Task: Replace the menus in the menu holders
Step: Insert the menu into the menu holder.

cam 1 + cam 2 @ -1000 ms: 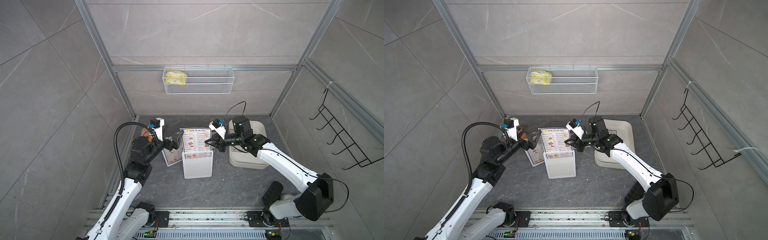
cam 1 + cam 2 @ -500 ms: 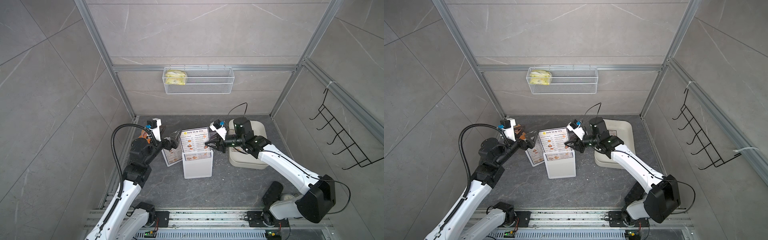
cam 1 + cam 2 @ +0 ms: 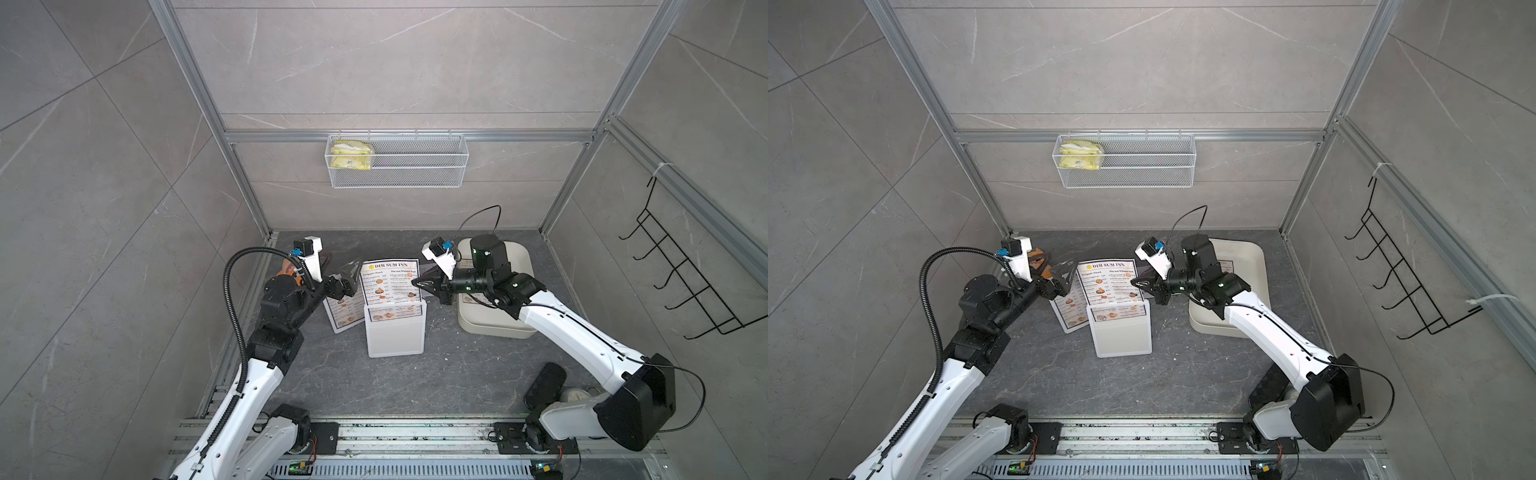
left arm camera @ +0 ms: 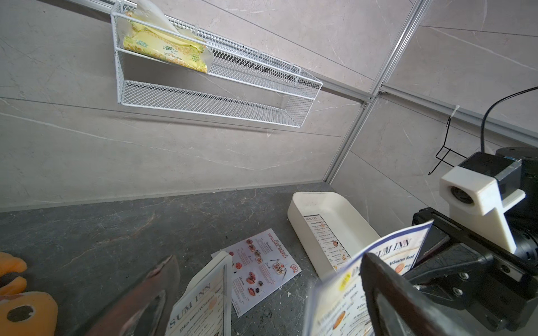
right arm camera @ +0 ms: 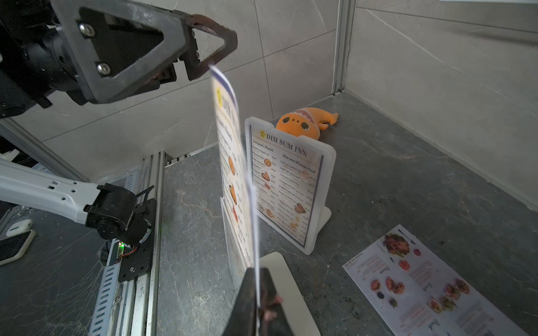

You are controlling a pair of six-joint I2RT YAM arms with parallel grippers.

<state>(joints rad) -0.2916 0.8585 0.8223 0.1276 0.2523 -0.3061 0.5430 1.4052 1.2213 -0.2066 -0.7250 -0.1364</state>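
Observation:
A "DIM SUM INN" menu (image 3: 388, 282) (image 3: 1106, 282) stands up out of the front menu holder (image 3: 395, 332) (image 3: 1123, 332), its lower part inside. My right gripper (image 3: 417, 283) (image 5: 257, 288) is shut on the menu's right edge; the sheet (image 5: 233, 163) shows edge-on there. My left gripper (image 3: 351, 279) (image 4: 269, 259) is open at the menu's upper left corner, which lies beside one finger (image 4: 384, 291). A second menu holder (image 3: 343, 309) (image 5: 291, 183) stands behind to the left, holding a DIM SUM INN menu. A "SPECIAL MENU" sheet (image 4: 262, 267) (image 5: 422, 279) lies flat on the floor.
A cream tray (image 3: 494, 324) (image 4: 305, 209) sits under the right arm with another menu (image 4: 326, 241) in it. An orange plush toy (image 5: 302, 122) lies in the back left corner. A wire basket (image 3: 397, 160) hangs on the back wall, a black hook rack (image 3: 685, 282) on the right wall.
My left gripper stays at the menu's left corner. The right gripper stays at the menu's right edge.

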